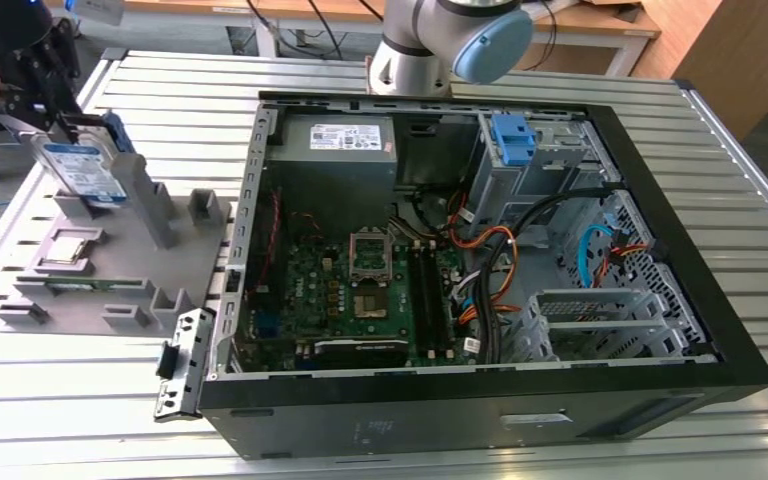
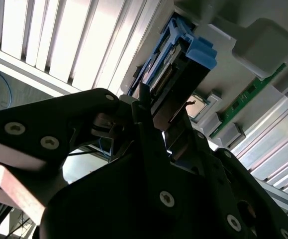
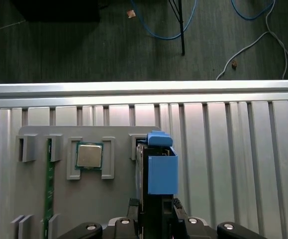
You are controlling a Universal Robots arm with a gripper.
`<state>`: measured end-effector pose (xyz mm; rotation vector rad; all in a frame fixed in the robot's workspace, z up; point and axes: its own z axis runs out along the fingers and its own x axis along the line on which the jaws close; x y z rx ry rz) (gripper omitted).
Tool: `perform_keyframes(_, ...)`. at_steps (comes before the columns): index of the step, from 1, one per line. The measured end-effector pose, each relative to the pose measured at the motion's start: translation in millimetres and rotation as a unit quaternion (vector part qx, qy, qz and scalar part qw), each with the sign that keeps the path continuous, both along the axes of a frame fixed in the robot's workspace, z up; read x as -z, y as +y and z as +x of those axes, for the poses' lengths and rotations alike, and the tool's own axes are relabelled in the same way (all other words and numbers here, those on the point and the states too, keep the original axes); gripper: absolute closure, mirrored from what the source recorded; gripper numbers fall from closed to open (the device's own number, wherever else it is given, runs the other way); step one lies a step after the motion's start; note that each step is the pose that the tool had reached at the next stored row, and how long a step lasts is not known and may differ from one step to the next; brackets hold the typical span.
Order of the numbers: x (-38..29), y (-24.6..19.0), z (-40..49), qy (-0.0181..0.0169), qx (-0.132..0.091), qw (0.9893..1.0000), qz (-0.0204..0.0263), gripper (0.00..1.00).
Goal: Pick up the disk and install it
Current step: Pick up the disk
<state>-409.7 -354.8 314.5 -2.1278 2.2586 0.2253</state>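
Table edge: the disk point(image 1: 87, 172) stands close to the slatted table's point(image 1: 171, 80) border, at the exterior view's left; in the first wrist view the table rim runs just past the holder point(image 3: 114, 209), with floor and loose cables beyond.
Open room: bare slats lie beside the disk point(image 3: 158, 172) on one side; the holder's flat base and its pockets lie on the other.
Near obstacles: a grey holder post point(image 1: 144, 200) rises just beside the disk, toward the exterior view's right; the open case point(image 1: 704, 300) sits well apart, further right.
Disk: upright on edge at the holder's far corner, its lower end at the holder, blue rail outward.
Gripper: at the disk's upper end point(image 1: 48, 132), arm point(image 1: 444, 40) reaching in from the exterior view's upper left.
Fingers: in the second wrist view the fingers point(image 2: 144, 119) lie against the disk's point(image 2: 181, 74) two faces with no gap showing, clamped on it.
Holder contents: a chip point(image 3: 89, 155) in its pocket and a green memory stick point(image 3: 48, 184) in a slot, both apart from the disk.
Case interior: a blue bracket point(image 1: 511, 140) near the rear corner, power supply point(image 1: 337, 140) alongside.
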Motion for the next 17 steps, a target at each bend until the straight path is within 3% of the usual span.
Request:
perform_keyframes(12,-22.8,0.0,0.0,0.0000,0.000,1.0000,0.0000,0.64)
perform_keyframes(17,-24.9,0.0,0.0,-0.0002,0.000,1.0000,0.0001,0.64)
